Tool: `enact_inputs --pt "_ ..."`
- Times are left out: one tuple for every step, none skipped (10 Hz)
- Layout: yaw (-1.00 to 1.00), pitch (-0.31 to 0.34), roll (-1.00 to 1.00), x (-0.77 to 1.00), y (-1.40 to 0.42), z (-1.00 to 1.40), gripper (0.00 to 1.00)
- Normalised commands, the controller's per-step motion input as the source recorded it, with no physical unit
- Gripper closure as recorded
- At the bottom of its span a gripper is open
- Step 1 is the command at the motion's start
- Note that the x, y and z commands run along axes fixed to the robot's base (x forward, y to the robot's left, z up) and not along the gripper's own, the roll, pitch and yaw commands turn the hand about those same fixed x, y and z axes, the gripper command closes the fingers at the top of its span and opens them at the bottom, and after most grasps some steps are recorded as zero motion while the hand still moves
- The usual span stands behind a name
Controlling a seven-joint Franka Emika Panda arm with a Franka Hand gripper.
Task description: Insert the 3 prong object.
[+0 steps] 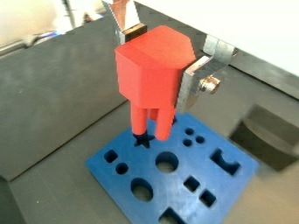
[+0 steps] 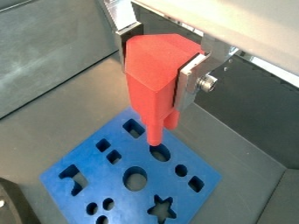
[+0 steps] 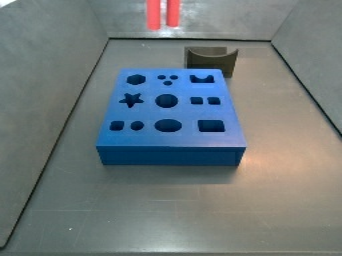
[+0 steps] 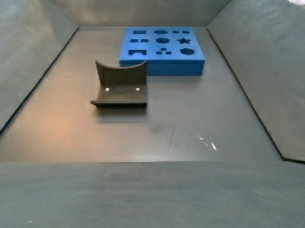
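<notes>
Grey and smooth, the floor [image 4: 167, 134] of the walled bin fills both side views. On it the blue block [image 3: 171, 115], flat and pierced with shaped holes, among them a star, circles and squares, lies toward the far edge in a side view [image 4: 163, 49], a little to the right of centre. The dark grey curved block [image 4: 119, 86] stands apart from it near the middle of the floor, and in a side view [image 3: 210, 58] it sits beyond the blue block's far right corner. The gripper [image 1: 167, 59] hangs above the blue block with its silver fingers [image 1: 195, 75] clamped on the wide head of the 3 prong object [image 1: 152, 74], a bright red piece whose thin bars point down over the holes; whether they touch the block cannot be told. In a side view only the red bars [image 3: 162, 12] show at the top edge.
</notes>
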Motion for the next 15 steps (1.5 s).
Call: enact_inputs --pt "0.91 -0.067 0.05 0.00 0.18 -0.86 1.00" --pt "0.91 -0.100 0.07 -0.05 0.16 -0.89 1.00" --pt "0.85 -0.084 0.09 0.00 0.25 -0.85 1.00" --pt "0.71 -0.044 0.13 0.01 0.31 -0.72 1.00" --pt "0.44 0.000 0.17 0.09 0.49 -0.61 1.00" --pt "0.31 0.000 0.20 0.03 0.60 -0.59 1.00" --pt "0.26 -0.023 0.22 0.00 0.50 -0.57 1.00" --pt "0.10 -0.130 0.03 0.00 0.25 -0.77 1.00" --pt "0.10 -0.091 0.04 0.00 0.19 -0.75 1.00" --pt "0.11 -0.074 0.06 0.01 0.15 -0.69 1.00" --pt "0.13 -0.076 0.06 0.00 0.12 -0.62 1.00" --pt "0.13 -0.026 0.09 0.04 0.12 -0.49 1.00" --pt "0.10 0.000 0.16 0.09 0.11 -0.33 1.00" --pt "0.00 0.000 0.00 0.00 0.02 0.00 1.00" --pt "0.20 0.000 0.24 0.17 0.19 -0.31 1.00"
